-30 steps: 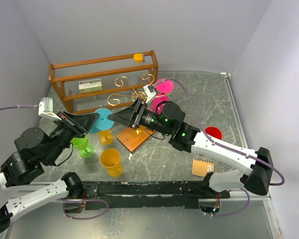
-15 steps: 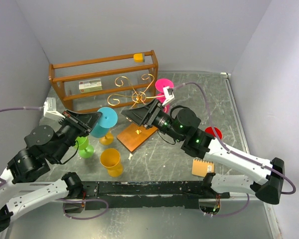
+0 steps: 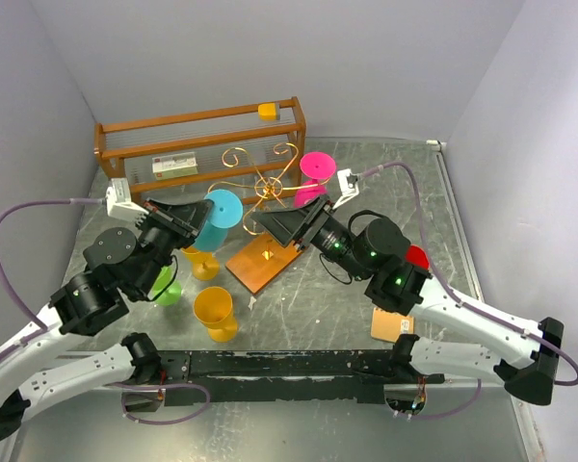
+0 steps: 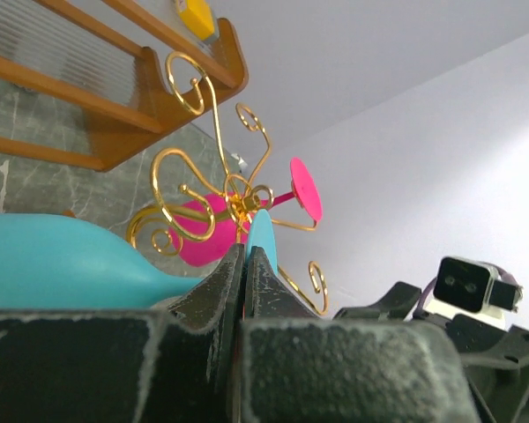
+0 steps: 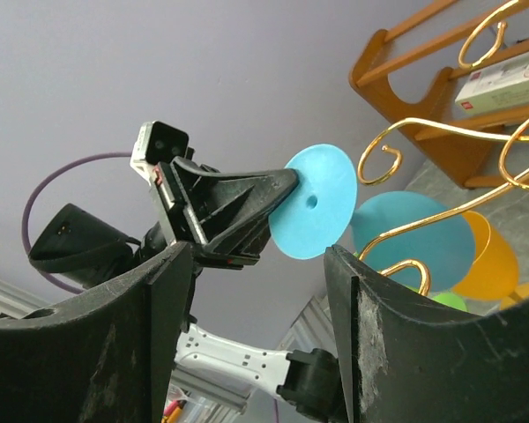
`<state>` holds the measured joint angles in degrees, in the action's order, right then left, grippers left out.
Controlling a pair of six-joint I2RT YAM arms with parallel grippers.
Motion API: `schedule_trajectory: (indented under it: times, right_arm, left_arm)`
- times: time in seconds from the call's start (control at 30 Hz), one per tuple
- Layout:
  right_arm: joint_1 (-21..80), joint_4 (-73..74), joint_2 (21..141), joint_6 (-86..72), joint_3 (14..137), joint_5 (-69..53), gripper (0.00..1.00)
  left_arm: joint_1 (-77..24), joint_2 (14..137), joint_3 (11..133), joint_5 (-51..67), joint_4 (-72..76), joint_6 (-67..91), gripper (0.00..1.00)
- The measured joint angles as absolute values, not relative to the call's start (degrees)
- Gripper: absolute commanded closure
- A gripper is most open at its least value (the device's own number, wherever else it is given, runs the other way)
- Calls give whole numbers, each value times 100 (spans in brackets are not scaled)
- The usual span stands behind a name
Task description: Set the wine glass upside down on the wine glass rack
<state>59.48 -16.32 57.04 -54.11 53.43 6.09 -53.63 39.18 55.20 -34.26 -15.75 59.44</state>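
My left gripper (image 3: 195, 224) is shut on the stem of a blue wine glass (image 3: 221, 214) and holds it tilted in the air, just left of the wine glass rack (image 3: 261, 183). The rack has gold scroll arms and an orange-brown base (image 3: 262, 263). The left wrist view shows the blue bowl (image 4: 62, 264) at the left, the shut jaws of the left gripper (image 4: 245, 257), and the rack (image 4: 213, 181) close ahead. A pink glass (image 3: 313, 171) hangs upside down on the rack. My right gripper (image 3: 270, 223) is open and empty beside the rack. Its wrist view looks between the fingers of the right gripper (image 5: 260, 291) at the blue foot (image 5: 313, 201).
A brown slatted shelf (image 3: 202, 154) stands at the back with a yellow block (image 3: 268, 111) and a box (image 3: 175, 166). Two yellow glasses (image 3: 215, 313), (image 3: 204, 263) and a green one (image 3: 164, 286) stand front left. A red disc (image 3: 414, 256) and a notebook (image 3: 392, 324) lie right.
My left gripper has raised the blue glass and carried it right, toward the rack. My right gripper has drawn back to the right, away from the rack's left side.
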Motion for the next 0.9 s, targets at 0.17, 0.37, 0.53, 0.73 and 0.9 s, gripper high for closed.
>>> schedule_trajectory:
  times: [0.17, 0.37, 0.53, 0.73, 0.9]
  right_arm:
    - [5948, -1636, 5592, -5183, 5330, 650, 38]
    - [5948, -1540, 5417, -5009, 5293, 808, 38]
    - [5948, -1441, 5159, -4928, 5280, 1035, 38]
    - [5948, -1326, 4912, -4899, 5210, 1271, 38]
    - [5948, -1236, 4799, -4901, 5118, 1361, 38]
  left_arm:
    - [-5363, 4176, 5500, -3592, -1125, 5977, 93]
    - [-5363, 4571, 5500, -3691, -696, 6005, 93]
    - [-5363, 4901, 5498, -3865, -440, 5905, 93]
    - [-5363, 5087, 5500, -4202, -86, 5590, 93]
    - [-5363, 5175, 5500, -4462, 106, 5398, 93]
